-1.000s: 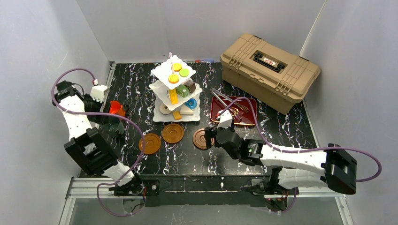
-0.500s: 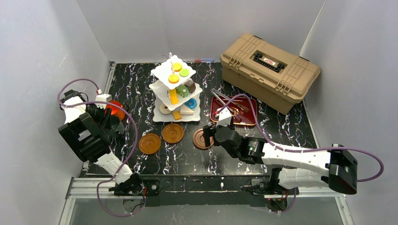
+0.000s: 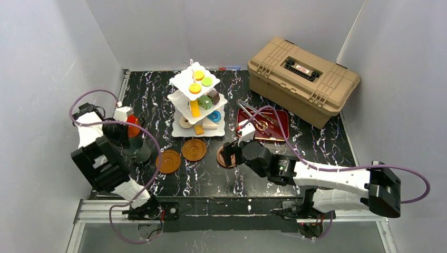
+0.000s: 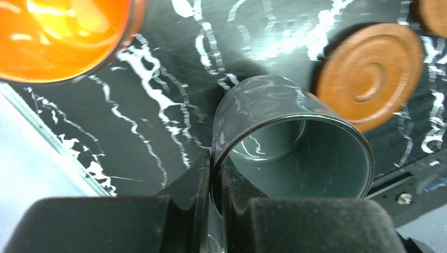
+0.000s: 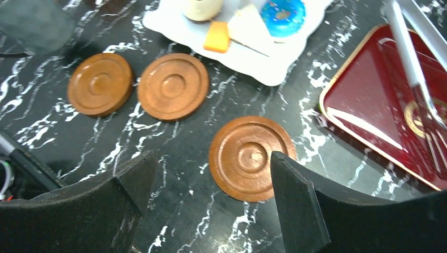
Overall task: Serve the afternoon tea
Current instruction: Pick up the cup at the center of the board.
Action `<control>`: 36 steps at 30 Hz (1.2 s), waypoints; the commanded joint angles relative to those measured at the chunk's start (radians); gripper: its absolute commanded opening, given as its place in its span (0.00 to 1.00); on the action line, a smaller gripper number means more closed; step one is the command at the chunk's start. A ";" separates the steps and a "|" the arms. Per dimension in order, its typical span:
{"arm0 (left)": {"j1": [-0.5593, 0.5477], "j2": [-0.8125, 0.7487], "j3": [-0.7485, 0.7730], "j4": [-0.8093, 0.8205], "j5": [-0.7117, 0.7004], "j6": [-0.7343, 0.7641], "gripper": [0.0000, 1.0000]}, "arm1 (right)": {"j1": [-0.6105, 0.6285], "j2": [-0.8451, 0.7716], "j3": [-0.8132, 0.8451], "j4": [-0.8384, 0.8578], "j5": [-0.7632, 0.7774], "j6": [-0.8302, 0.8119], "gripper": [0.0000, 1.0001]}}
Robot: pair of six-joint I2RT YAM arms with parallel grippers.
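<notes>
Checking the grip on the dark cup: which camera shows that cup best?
Left wrist: the dark cup is large near the middle of the frame, its wall pinched in the left pincer. The top view shows it small, beside the left arm. The right wrist view catches at most a blurred dark corner.

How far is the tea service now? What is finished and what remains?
Done: the three-tier stand is loaded with pastries and three brown saucers lie bare on the table. In hand: the left jaws are shut on the rim of the dark cup; the right jaws hang open over the right-hand saucer. Left: neither the dark cup nor the orange cup stands on a saucer yet.
</notes>
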 commanded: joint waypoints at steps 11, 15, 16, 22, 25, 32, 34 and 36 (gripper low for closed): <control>-0.464 -0.421 0.014 -0.138 0.080 -0.412 0.00 | 0.069 0.208 0.087 0.442 -0.280 -0.217 0.87; -0.480 -0.429 -0.006 -0.096 0.082 -0.596 0.00 | 0.143 0.254 0.126 0.462 -0.154 -0.289 0.88; -0.486 -0.440 -0.017 -0.081 0.076 -0.625 0.00 | 0.158 0.260 0.128 0.480 -0.130 -0.301 0.89; -0.523 -0.511 -0.103 0.015 -0.100 -0.880 0.00 | 0.254 0.348 0.213 0.517 0.044 -0.398 0.92; -0.550 -0.527 -0.135 0.020 -0.182 -0.936 0.00 | 0.274 0.432 0.280 0.519 0.099 -0.458 0.93; -0.569 -0.564 -0.113 -0.009 -0.241 -1.031 0.00 | 0.274 0.578 0.396 0.525 0.089 -0.496 0.91; -0.574 -0.568 -0.102 -0.019 -0.240 -1.048 0.00 | 0.274 0.607 0.426 0.515 0.087 -0.498 0.91; -0.580 -0.572 -0.101 -0.025 -0.233 -1.058 0.00 | 0.274 0.631 0.450 0.505 0.087 -0.502 0.90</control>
